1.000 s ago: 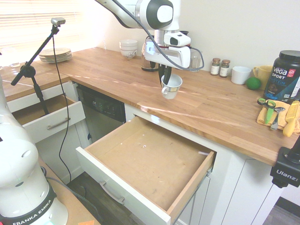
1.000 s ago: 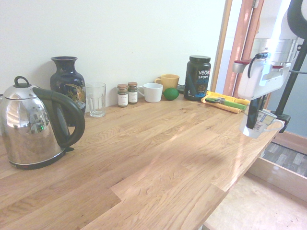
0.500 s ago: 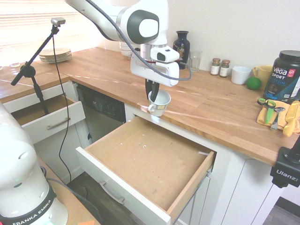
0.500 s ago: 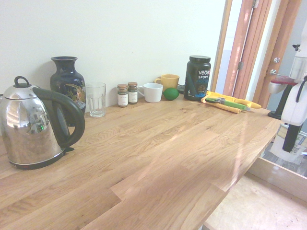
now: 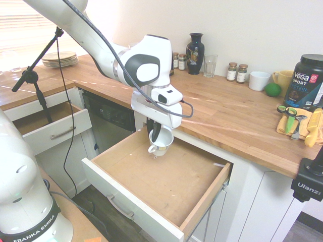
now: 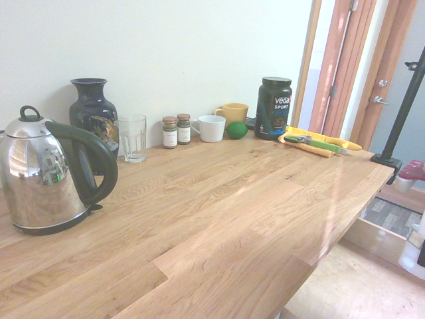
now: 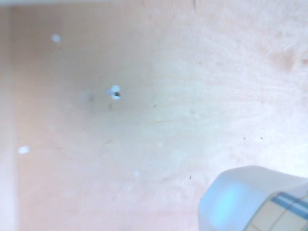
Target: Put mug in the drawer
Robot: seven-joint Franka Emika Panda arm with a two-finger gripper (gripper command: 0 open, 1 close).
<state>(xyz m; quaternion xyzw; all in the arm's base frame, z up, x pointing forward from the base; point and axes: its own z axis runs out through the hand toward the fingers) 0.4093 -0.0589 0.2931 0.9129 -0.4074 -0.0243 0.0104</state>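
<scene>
- Step in hand, as judged: transport of the mug to its place of release, with lowering and release to be completed.
- The end effector (image 5: 154, 136) of the white robot arm is closed on the small white tapered mug (image 5: 160, 147) with a patterned band and a small handle, gripping it by its wall.
- The mug is over the back part of the large open white-fronted drawer (image 5: 164, 174), which has a metal bar handle (image 5: 120, 207) and a light brown wooden interior. Its base does not touch the drawer floor.
- The mug is tilted, its mouth visible in the first exterior view; its side also shows in the wrist view, above the bare wooden floor with small white specks.
- The brown wooden bench (image 5: 222, 108) lies behind the drawer and carries a wider plain white cup (image 5: 259, 80), which is not the object of the task.
- Next move, as judged: lower the mug clear of the drawer's back edge, bring its base level and flat on the drawer floor, then part the fingers and withdraw straight up.
- Possible fault: release while tilted or too high could let the mug drop or roll onto its handle.
</scene>
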